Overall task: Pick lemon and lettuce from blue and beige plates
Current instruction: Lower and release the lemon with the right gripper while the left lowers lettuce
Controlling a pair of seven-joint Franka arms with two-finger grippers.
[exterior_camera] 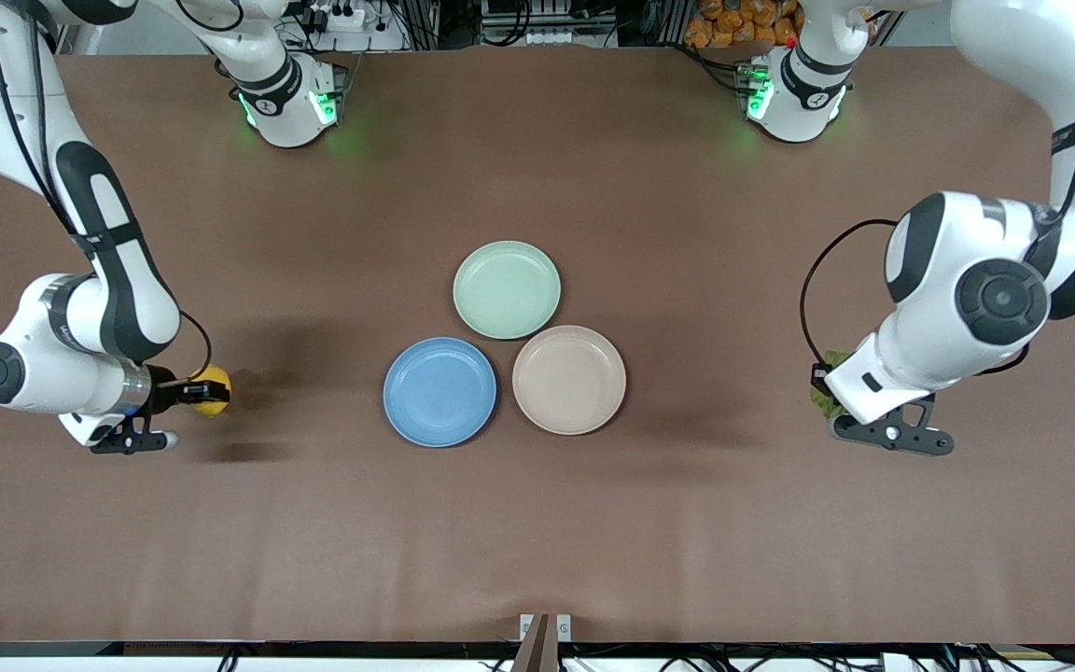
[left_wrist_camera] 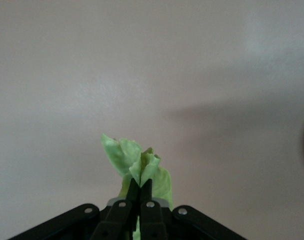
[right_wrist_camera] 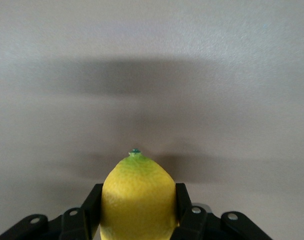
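My right gripper [exterior_camera: 206, 392] is shut on the yellow lemon [exterior_camera: 213, 391], held over bare table toward the right arm's end; in the right wrist view the lemon [right_wrist_camera: 136, 200] sits between the black fingers [right_wrist_camera: 182, 205]. My left gripper [exterior_camera: 822, 387] is shut on the green lettuce [exterior_camera: 827, 383], held over bare table toward the left arm's end; in the left wrist view the lettuce leaf [left_wrist_camera: 136, 165] sticks out past the closed fingertips [left_wrist_camera: 132, 189]. The blue plate [exterior_camera: 439, 391] and the beige plate [exterior_camera: 569, 379] lie side by side at mid-table with nothing on them.
A pale green plate [exterior_camera: 507, 288] lies farther from the front camera than the other two plates, close to both, with nothing on it. Brown table surface surrounds the plates. Both arm bases stand along the table edge farthest from the front camera.
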